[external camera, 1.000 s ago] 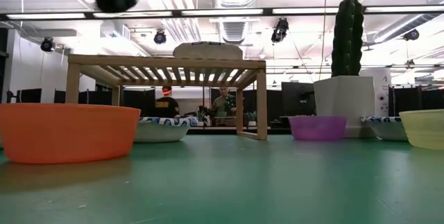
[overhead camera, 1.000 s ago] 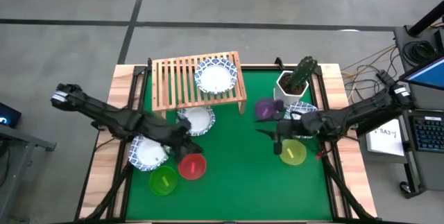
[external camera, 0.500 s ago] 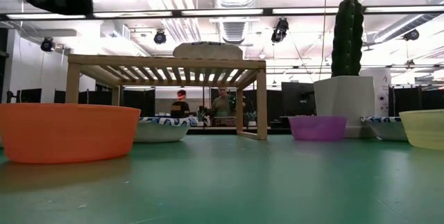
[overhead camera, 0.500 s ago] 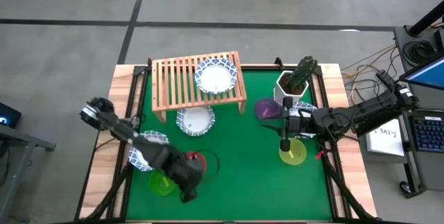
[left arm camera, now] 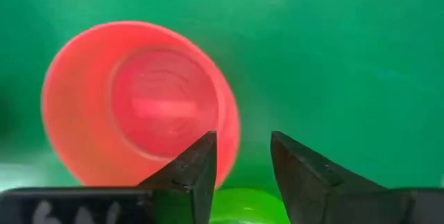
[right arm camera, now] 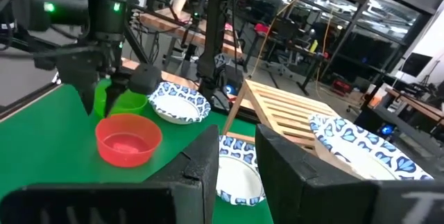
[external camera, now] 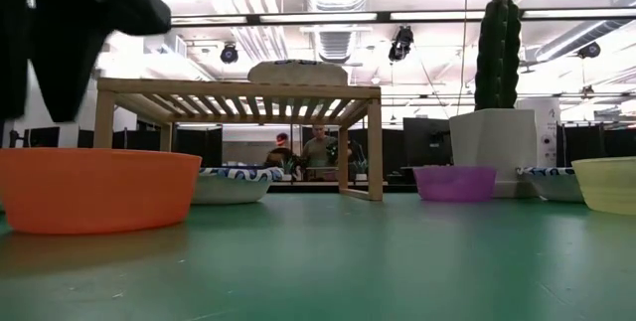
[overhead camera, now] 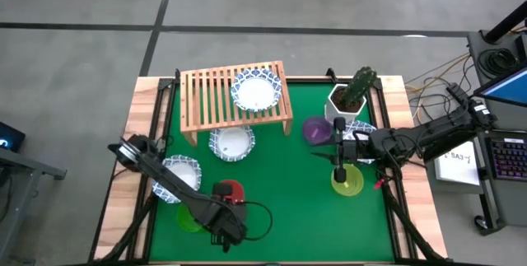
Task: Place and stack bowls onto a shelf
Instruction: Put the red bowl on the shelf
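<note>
green matting covered the counter (overhead camera: 280, 184), with the slatted shelf (overhead camera: 216, 93) standing at its far edge and one patterned bowl (overhead camera: 255, 90) resting on the shelf's right half. a second patterned bowl (overhead camera: 231, 143) lay on the mat just in front of the shelf, a third (overhead camera: 174, 177) at the left edge. the left pincer (overhead camera: 228, 231) hung near the front edge just beside the red bowl (overhead camera: 230, 192), fingers slightly parted and holding nothing. the green bowl (overhead camera: 188, 219) sat just left of the red one. the right pincer (overhead camera: 338, 152) hovered over the yellow-green bowl (overhead camera: 349, 181), narrowly open and empty, with the purple bowl (overhead camera: 316, 129) near.
</note>
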{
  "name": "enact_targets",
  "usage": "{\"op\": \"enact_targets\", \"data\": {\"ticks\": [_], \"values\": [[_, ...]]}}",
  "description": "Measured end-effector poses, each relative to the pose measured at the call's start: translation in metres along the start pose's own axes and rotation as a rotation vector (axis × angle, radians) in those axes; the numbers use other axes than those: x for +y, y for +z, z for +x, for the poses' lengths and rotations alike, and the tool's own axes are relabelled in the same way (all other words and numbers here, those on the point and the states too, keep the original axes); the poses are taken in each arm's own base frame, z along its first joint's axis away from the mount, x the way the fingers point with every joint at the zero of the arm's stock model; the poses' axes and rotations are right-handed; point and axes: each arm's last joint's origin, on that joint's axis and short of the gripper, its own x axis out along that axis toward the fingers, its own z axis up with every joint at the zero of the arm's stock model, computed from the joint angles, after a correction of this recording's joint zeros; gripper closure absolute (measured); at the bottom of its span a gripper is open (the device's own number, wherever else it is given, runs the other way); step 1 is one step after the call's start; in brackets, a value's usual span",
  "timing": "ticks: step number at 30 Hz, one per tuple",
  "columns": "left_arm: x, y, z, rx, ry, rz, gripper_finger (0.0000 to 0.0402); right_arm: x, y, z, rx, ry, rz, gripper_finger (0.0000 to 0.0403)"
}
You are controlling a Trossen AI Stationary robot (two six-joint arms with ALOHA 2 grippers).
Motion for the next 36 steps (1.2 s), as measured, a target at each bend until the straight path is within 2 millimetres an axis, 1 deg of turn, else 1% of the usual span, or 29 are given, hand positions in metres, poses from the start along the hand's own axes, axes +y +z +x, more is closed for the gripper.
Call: {"op": "enact_targets", "data": {"ticks": [4, 9, 12, 15, 16, 17, 24, 27, 30, 32, 34, 36], "values": [[-0.002, 0.002, 0.014, 0.013, 0.036, 0.015, 0.0272, 0.0, 0.0, 0.0, 0.001, 0.0, -0.018, 0.0323], [-0.007, 0.005, 0.035, 0.053, 0.064, 0.011, 0.0287, 0.0, 0.0, 0.0, 0.002, -0.003, -0.024, 0.033], [-0.01, 0.006, 0.041, 0.058, 0.058, 0.011, 0.0316, 0.0, 0.0, 0.0, 0.001, -0.003, -0.025, 0.033], [-0.012, 0.006, 0.042, 0.061, 0.057, 0.013, 0.0371, 0.0, 0.0, 0.0, 0.001, -0.003, -0.025, 0.0328], [-0.012, 0.006, 0.041, 0.057, 0.054, 0.012, 0.0386, 0.0, 0.0, 0.0, 0.001, -0.003, -0.026, 0.0328], [-0.012, 0.006, 0.039, 0.053, 0.051, 0.008, 0.0393, 0.0, 0.0, 0.0, 0.001, -0.003, -0.026, 0.0329], [-0.009, 0.005, 0.021, 0.011, 0.02, 0.01, 0.0401, 0.0, 0.0, 0.0, 0.001, -0.004, -0.025, 0.0331], [-0.006, 0.003, 0.006, -0.016, -0.012, 0.004, 0.0401, 0.0, 0.0, 0.0, 0.002, -0.003, -0.022, 0.033], [0.001, 0.001, -0.015, -0.067, -0.041, 0.0, 0.0401, 0.0, 0.0, 0.0, 0.004, -0.003, -0.011, 0.0333], [0.009, 0.0, -0.03, -0.126, -0.035, -0.004, 0.0401, 0.0, -0.001, 0.0, 0.008, -0.001, 0.004, 0.0335], [0.019, 0.002, -0.05, -0.208, -0.011, -0.007, 0.0401, 0.001, -0.002, 0.001, 0.016, 0.002, 0.014, 0.0334], [0.032, 0.007, -0.073, -0.303, 0.013, -0.006, 0.0401, 0.002, -0.004, 0.002, 0.028, 0.005, 0.027, 0.0333]]}}
